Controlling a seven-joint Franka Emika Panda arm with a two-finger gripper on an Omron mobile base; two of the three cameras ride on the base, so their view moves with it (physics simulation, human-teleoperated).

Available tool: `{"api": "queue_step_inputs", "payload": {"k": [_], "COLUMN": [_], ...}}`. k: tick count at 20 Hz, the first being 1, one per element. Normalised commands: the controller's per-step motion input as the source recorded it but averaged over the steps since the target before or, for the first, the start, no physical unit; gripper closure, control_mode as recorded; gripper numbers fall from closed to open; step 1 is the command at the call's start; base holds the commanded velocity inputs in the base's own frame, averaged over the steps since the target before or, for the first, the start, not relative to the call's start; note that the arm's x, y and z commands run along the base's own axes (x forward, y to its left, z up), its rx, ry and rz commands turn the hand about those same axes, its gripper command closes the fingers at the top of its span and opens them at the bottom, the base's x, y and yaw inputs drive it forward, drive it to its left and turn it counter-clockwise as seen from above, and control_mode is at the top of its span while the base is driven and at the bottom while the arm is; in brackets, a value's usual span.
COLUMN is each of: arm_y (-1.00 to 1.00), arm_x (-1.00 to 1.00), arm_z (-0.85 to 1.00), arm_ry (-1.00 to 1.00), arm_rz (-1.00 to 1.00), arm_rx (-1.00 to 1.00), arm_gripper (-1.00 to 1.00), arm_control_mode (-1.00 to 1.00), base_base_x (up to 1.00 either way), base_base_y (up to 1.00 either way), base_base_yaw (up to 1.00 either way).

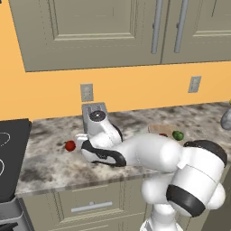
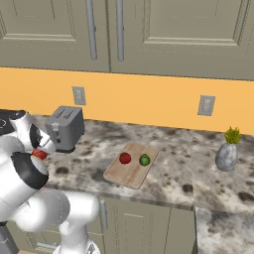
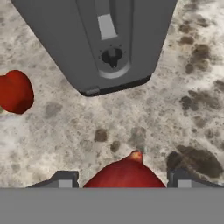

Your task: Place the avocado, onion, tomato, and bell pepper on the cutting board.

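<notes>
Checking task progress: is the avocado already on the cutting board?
Yes, the right base view shows the avocado lying on the cutting board beside a red item.

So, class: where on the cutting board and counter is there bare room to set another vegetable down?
The cutting board is bare along its near half; the avocado and a red item sit side by side toward its far end. Open counter lies between board and vase. By the toaster it is crowded with the arm.
</notes>
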Motion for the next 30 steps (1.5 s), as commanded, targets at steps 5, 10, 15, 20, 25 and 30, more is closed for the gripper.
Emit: {"api": "queue_step_inputs", "payload": {"k": [5, 10, 15, 20, 25, 30], "arm_y": [-0.66, -0.84, -0.85, -0.85, -0.73, -0.55], "arm_x": [-0.91, -0.80, -0.24, 0.05, 0.24, 0.45], "arm_z": [0.60, 0.52, 0.34, 0.29, 0.19, 0.07], "arm_ry": [0.00, -0.01, 0.03, 0.10, 0.14, 0.19], "arm_rz": [-0.07, -0.10, -0.09, -0.04, -0.04, -0.03], "arm_rx": [0.03, 0.01, 0.01, 0.00, 0.00, 0.00], "arm_gripper": [1.00, 1.00, 1.00, 1.00, 1.00, 1.00], "arm_control_mode": [-1.00, -1.00, -1.00, -1.00, -1.00, -1.00], "base_base_x": [0.00, 0.00, 0.00, 0.00, 0.00, 0.00], "base_base_y": [0.00, 0.00, 0.00, 0.00, 0.00, 0.00], "base_base_yaw": [0.00, 0.00, 0.00, 0.00, 0.00, 0.00]}}
